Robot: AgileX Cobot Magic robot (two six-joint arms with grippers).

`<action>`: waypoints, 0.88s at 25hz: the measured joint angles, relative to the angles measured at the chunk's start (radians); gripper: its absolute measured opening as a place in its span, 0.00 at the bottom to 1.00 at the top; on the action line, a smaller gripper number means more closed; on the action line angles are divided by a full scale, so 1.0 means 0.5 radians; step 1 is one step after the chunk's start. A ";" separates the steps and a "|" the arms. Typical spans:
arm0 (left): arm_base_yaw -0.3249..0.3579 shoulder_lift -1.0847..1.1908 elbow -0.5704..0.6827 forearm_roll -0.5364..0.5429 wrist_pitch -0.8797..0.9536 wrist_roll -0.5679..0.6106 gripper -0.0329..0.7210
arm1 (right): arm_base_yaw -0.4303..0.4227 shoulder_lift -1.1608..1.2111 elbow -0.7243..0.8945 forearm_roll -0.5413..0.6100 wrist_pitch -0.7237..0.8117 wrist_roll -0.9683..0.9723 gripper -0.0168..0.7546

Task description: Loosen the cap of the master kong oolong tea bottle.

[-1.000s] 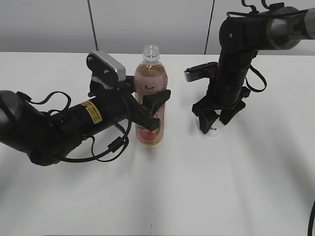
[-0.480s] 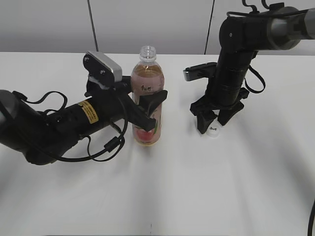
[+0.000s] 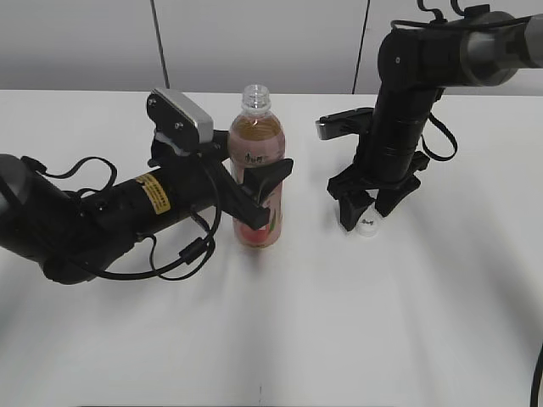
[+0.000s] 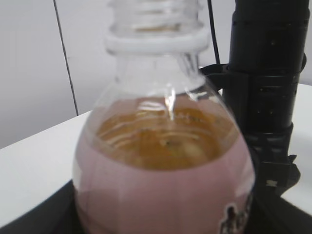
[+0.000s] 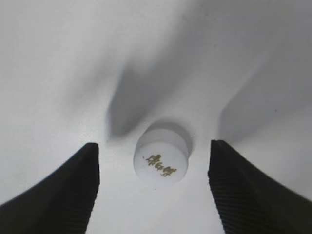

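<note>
The master kong oolong tea bottle (image 3: 257,140) stands upright on the white table with its neck (image 3: 257,97) open. In the left wrist view the bottle (image 4: 165,161) fills the frame: amber tea above a pink label. My left gripper (image 3: 263,191) is opening around the bottle's body, one finger in front of it and one behind. The white cap (image 3: 367,225) lies on the table to the right, off the bottle. My right gripper (image 3: 367,214) points down over it, open. In the right wrist view the cap (image 5: 161,162) sits between the two fingers, touching neither.
The right arm's black column (image 4: 265,92) stands close behind the bottle in the left wrist view. White table (image 3: 280,339) stretches to the front. A grey panelled wall (image 3: 254,42) runs along the back edge.
The bottle and my left gripper swayed slightly left, then came back right, and the bottle now stands straighter. The right gripper and the cap have stayed where they were.
</note>
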 joint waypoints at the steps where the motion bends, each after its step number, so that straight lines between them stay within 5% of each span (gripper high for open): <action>1: 0.000 0.000 0.000 0.000 0.000 0.000 0.67 | 0.000 0.000 0.000 0.000 0.000 0.000 0.70; 22: 0.000 -0.004 0.199 -0.121 -0.145 0.000 0.80 | 0.000 0.000 0.000 0.000 0.000 0.002 0.70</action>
